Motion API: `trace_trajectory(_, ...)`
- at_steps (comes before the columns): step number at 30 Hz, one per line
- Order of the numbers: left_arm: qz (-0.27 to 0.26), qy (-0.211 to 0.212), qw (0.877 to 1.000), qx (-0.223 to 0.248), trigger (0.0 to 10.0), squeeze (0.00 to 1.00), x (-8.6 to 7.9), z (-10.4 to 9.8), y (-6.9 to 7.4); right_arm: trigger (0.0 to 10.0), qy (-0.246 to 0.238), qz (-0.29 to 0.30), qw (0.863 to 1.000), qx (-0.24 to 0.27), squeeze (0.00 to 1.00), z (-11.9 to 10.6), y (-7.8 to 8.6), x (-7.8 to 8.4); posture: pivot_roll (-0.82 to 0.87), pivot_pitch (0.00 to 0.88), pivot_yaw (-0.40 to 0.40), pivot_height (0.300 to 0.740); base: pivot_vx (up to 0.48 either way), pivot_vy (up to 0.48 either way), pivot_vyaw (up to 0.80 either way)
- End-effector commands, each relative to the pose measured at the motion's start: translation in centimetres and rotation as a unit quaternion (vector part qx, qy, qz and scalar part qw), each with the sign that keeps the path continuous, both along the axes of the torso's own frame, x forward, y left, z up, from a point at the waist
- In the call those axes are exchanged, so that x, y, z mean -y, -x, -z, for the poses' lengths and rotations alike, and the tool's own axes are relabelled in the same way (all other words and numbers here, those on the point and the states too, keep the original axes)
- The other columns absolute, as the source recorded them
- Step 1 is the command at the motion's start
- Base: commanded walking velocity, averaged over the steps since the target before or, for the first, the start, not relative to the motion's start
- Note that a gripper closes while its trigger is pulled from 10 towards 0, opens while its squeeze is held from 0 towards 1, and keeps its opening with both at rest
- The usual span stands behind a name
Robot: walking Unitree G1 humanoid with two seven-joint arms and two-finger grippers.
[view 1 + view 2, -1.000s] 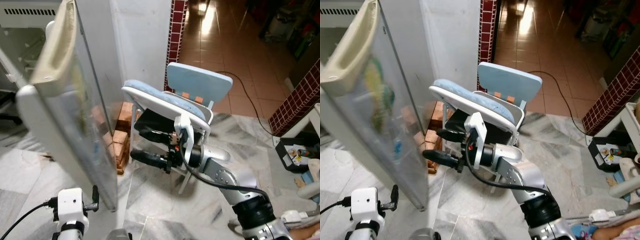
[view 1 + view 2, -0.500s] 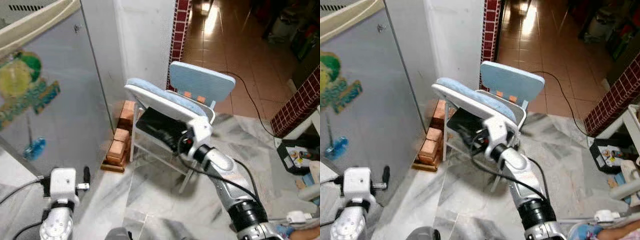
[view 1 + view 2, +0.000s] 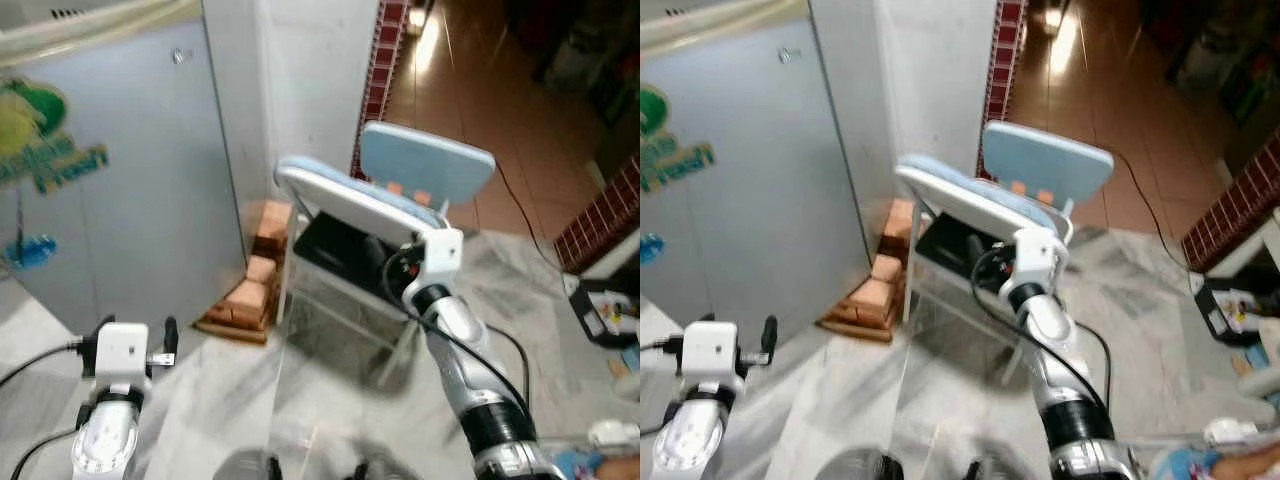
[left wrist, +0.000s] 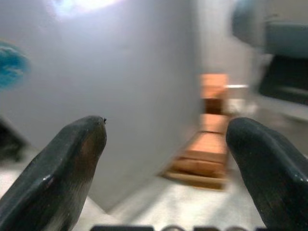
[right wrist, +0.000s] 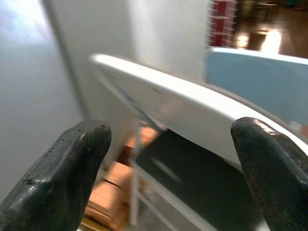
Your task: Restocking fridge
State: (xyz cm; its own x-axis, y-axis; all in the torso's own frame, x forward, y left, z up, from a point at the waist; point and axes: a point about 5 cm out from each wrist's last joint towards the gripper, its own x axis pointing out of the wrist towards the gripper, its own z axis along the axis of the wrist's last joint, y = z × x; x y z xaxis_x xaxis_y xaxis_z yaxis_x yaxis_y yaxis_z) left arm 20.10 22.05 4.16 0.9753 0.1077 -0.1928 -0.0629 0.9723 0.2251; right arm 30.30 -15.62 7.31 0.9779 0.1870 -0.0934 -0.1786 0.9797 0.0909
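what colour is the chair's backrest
Light blue; the chair's backrest shows best in the left eye view, standing behind the white-rimmed seat.

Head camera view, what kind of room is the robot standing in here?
Probably a home kitchen corner: a tall grey fridge door with a green sticker, a pale blue folding chair on white marbled floor tiles, and a stack of orange bricks.

Blue chair (image 3: 400, 195) beside bricks (image 3: 245, 300)
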Motion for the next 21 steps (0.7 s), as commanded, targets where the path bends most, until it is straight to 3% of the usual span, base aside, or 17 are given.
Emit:
trace_trajectory(1, 0.025, 0.001, 1.000, -0.003, 10.0, 0.00, 0.0, -0.2, 0.1, 10.0, -0.003, 0.018, 1.000, -0.012, 0.00, 0.6, 0.3, 0.5, 0.06, 0.038, -0.022, 0.735, 0.000, 0.480, 0.00)
trace_trajectory(12, 0.005, 0.002, 0.999, 0.041, 10.0, 0.00, 0.2, -2.3, -0.4, 10.0, -0.023, 0.037, 0.999, -0.009, 0.00, 1.0, 1.0, 0.6, 0.03, 0.012, 0.003, 0.735, 0.000, 0.480, 0.00)
trace_trajectory(15, -0.049, -0.003, 0.997, 0.059, 10.0, 0.00, -1.5, -2.6, -0.4, 10.0, -0.025, 0.042, 0.999, -0.013, 0.00, 1.3, 1.3, 0.8, 0.03, 0.017, -0.001, 0.735, 0.000, 0.480, 0.00)
trace_trajectory(18, -0.047, 0.000, 0.997, 0.062, 10.0, 0.00, -1.6, -2.8, -0.4, 10.0, -0.016, 0.047, 0.999, -0.012, 0.00, 1.2, 1.2, 1.0, 0.03, 0.022, -0.002, 0.735, 0.000, 0.480, 0.00)
trace_trajectory(21, -0.042, -0.002, 0.997, 0.068, 10.0, 0.00, -1.4, -3.1, -0.5, 10.0, -0.037, 0.057, 0.998, -0.010, 0.00, 1.1, 1.0, 0.9, 0.03, 0.022, -0.002, 0.735, 0.000, 0.480, 0.00)
